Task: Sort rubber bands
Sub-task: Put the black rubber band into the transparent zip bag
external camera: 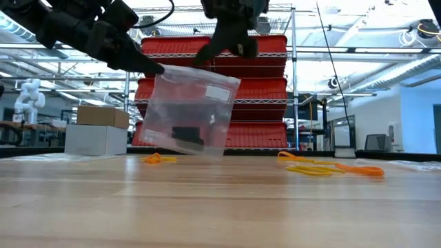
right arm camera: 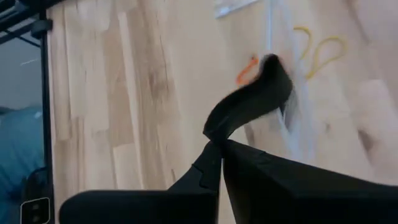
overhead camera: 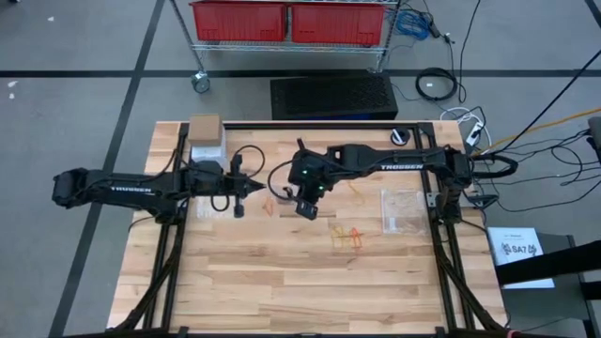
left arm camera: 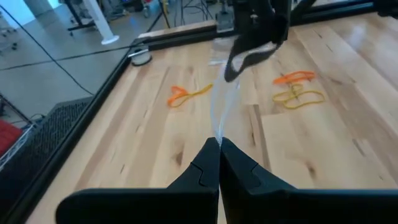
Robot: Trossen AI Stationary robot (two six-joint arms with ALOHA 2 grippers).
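Observation:
A clear plastic bag (external camera: 196, 96) hangs above the table between the two arms, with black bands (external camera: 187, 135) lying in its bottom. My left gripper (overhead camera: 246, 192) is shut on the bag's upper corner. My right gripper (overhead camera: 305, 207) hovers just over the bag's top, shut on a black rubber band (right arm camera: 249, 102). Loose orange and pale yellow rubber bands lie flat on the wood: a small cluster (overhead camera: 348, 236) near the middle, an orange one (overhead camera: 274, 202) beneath the bag, and a yellow one (overhead camera: 357, 188) farther back. My left gripper (left arm camera: 219, 144) pinches the bag's top edge (left arm camera: 219, 127) at one corner between its two fingers, coming level from the table's left. The bag is lifted clear of the table and hangs slack below the fingers, tilted. My right gripper (right arm camera: 219, 146) pinches one end of the black rubber band (right arm camera: 214, 130) between its fingers, pointing down from above. The rest of the band (right arm camera: 273, 71) curls out beyond the fingertips, clear of the table and beside the bag's top (right arm camera: 292, 115).
Another clear bag (overhead camera: 401, 208) lies flat on the table's right part. A cardboard box (overhead camera: 205, 126) and a white packet (overhead camera: 208, 150) sit at the far left corner. The near half of the wooden table (overhead camera: 300, 291) is bare planks.

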